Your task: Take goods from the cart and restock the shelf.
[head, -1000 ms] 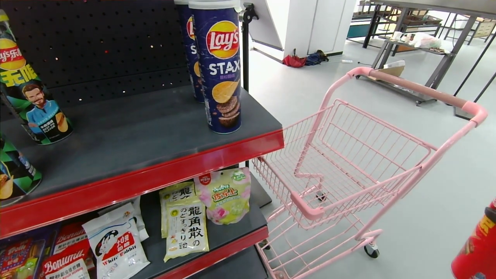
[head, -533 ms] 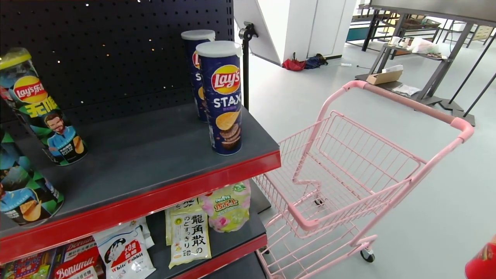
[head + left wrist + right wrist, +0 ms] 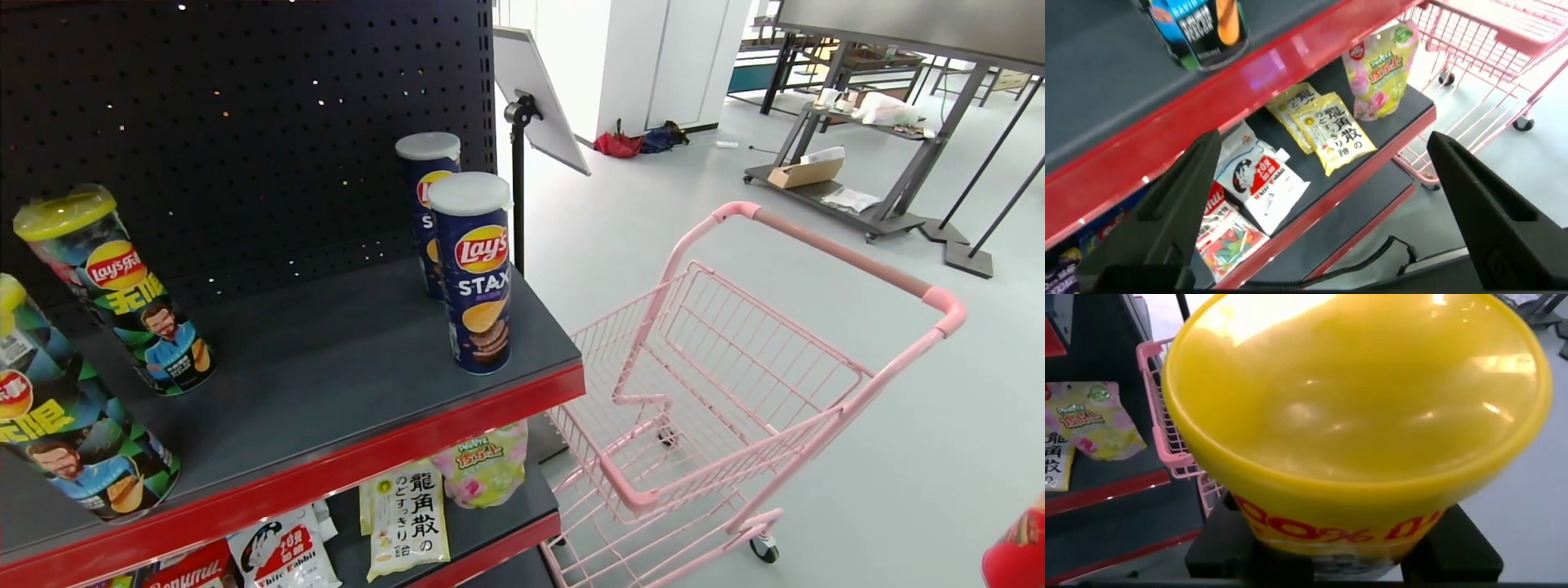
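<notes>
The pink cart (image 3: 735,367) stands to the right of the shelf, its basket bare. My right gripper (image 3: 1343,559) is shut on a red chip can with a yellow lid (image 3: 1355,400); the can's red body (image 3: 1016,555) shows at the lower right corner of the head view, right of the cart. On the upper shelf board (image 3: 326,376) two blue chip cans (image 3: 478,278) stand at the right end and two green ones (image 3: 122,286) at the left. My left gripper (image 3: 1323,143) hangs open and holds nothing, in front of the lower shelf's snack bags (image 3: 1331,131).
A red lip (image 3: 367,465) edges the upper shelf board, with a black pegboard (image 3: 245,122) behind it. The board's middle, between the can groups, is bare. A stand with a white panel (image 3: 531,98) rises behind the shelf's right end. Grey floor spreads around the cart.
The head camera has tilted, so shelf and cart sit lower in the picture and the cans' lids show. The red can has slid further out at the lower right corner.
</notes>
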### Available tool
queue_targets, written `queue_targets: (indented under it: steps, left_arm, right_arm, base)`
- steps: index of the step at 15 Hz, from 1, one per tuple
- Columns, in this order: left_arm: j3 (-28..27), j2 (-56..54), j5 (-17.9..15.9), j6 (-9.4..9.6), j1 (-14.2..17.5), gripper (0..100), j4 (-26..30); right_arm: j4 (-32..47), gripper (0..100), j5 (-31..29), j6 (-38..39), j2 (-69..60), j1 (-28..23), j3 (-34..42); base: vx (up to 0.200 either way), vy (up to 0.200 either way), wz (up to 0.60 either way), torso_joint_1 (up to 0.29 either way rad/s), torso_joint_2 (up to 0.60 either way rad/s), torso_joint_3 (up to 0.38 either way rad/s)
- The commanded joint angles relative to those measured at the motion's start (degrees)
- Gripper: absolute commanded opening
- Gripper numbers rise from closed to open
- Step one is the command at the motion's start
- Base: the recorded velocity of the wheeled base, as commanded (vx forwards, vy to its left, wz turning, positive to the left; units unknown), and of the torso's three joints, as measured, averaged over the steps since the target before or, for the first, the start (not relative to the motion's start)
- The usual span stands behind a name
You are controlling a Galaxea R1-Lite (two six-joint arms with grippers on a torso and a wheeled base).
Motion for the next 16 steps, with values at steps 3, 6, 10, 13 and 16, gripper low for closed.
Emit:
queue_targets:
  steps: [3, 6, 10, 13, 16]
  left_arm:
    - [-0.01, 0.09, 0.04, -0.03, 0.01, 100, 0.01]
    - [-0.01, 0.09, 0.04, -0.03, 0.01, 100, 0.01]
    - [-0.01, 0.09, 0.04, -0.03, 0.01, 100, 0.01]
    - [-0.01, 0.09, 0.04, -0.03, 0.01, 100, 0.01]
    - [-0.01, 0.09, 0.04, -0.03, 0.01, 100, 0.01]
  right_arm:
    - [-0.10, 0, 0.03, -0.23, 1.34, 0.02, 0.07]
    - [-0.10, 0, 0.11, -0.23, 1.87, 0.20, 0.07]
    - [-0.54, 0, -0.33, -0.76, 2.13, 0.02, 0.94]
    - [-0.63, 0, -0.15, -0.85, 1.78, 0.11, 2.26]
    - [-0.71, 0, -0.06, -0.85, 1.87, 0.29, 2.44]
  base:
    - [0.000, 0.000, 0.00, 0.162, -0.39, -0.232]
    - [0.000, 0.000, 0.00, 0.157, -0.37, -0.216]
    - [0.000, 0.000, 0.15, 0.082, -0.19, -0.108]
    - [0.000, 0.000, 0.60, 0.004, -0.01, -0.006]
    - [0.000, 0.000, 0.60, 0.012, 0.00, -0.002]
